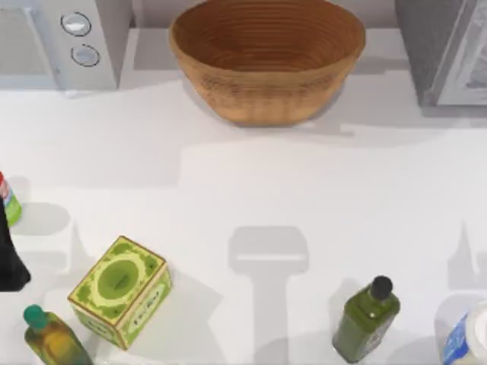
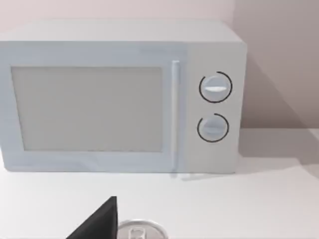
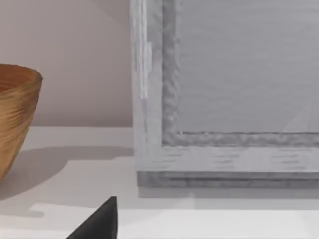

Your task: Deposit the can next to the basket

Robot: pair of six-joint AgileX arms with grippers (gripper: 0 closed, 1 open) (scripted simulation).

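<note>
The can stands at the table's far left edge, red-and-white above and lime-green below, half cut off by the top view's border. Its silver top shows in the left wrist view. My left gripper is the black shape just in front of the can, and a black part of it sits right beside the can's top. The basket is a wide tan woven bowl at the back centre, far from the can; its side shows in the right wrist view. A black part of my right gripper shows at the bottom of the right wrist view.
A white microwave stands at the back left and a grey cabinet at the back right. Along the front are a green box, a yellow green-capped bottle, a dark green bottle and a blue-and-white container.
</note>
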